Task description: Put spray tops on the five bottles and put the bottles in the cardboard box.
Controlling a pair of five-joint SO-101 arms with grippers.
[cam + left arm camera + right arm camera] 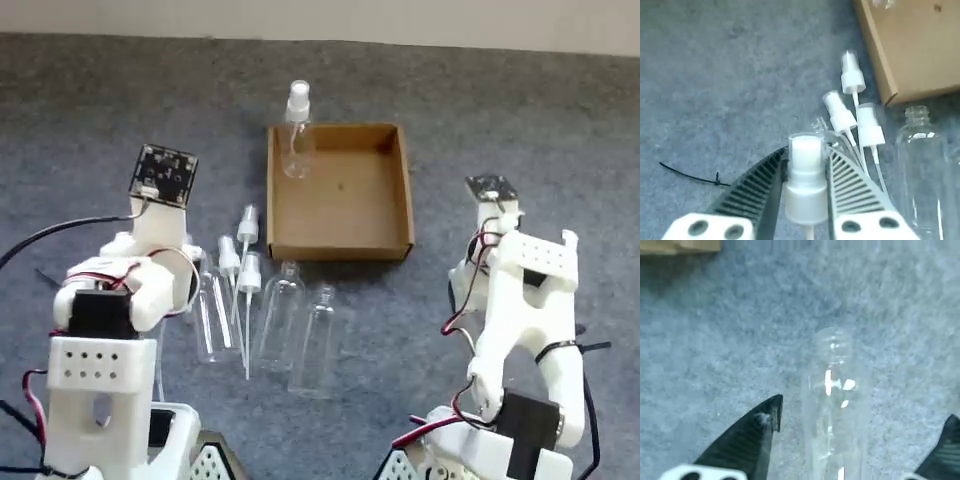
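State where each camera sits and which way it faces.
High view: above the table, looking down on cardboard box, left arm, right arm.
Left wrist view: on left arm, looking down past left gripper shut on spray top.
Right wrist view: on right arm, looking down past open right gripper at a bottle.
All three show the cardboard box.

- Inside the cardboard box (340,247): one capped bottle (297,135) stands in the far left corner. The rest of the box floor is open from above.
- Just in front of the box's left half: three loose spray tops (247,222) and three bottles (278,315) lie close together, with only narrow gaps between them.
- Left of that cluster: the left arm (120,300) closes off that side.
- In front of the box's right corner: open carpet (400,320) reaches as far as the right arm (525,300).
- Behind the box: open carpet.
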